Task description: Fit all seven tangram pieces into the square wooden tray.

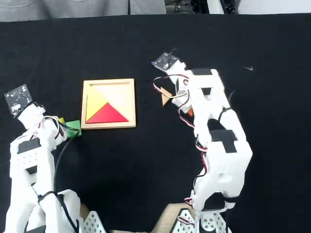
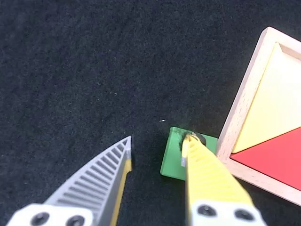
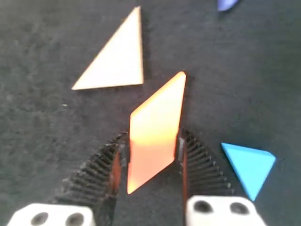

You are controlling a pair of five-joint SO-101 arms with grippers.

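Right claw [image 3: 153, 141] clamps the orange parallelogram [image 3: 156, 123] across its long sides, long axis running out along the fingers. Tray [image 1: 109, 81] sits on the table toward the left arm, well apart, so that's likely the carry direction. Left claw [image 2: 159, 140] is part open, one finger over the green square [image 2: 171, 157], just beside a tray corner.

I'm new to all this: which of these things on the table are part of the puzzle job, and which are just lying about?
For the job: wooden tray, yellow triangle, red triangle, green square, orange parallelogram, pale triangle, blue triangle, purple piece.
Just there: black table cover, wooden board by the arms' bases.
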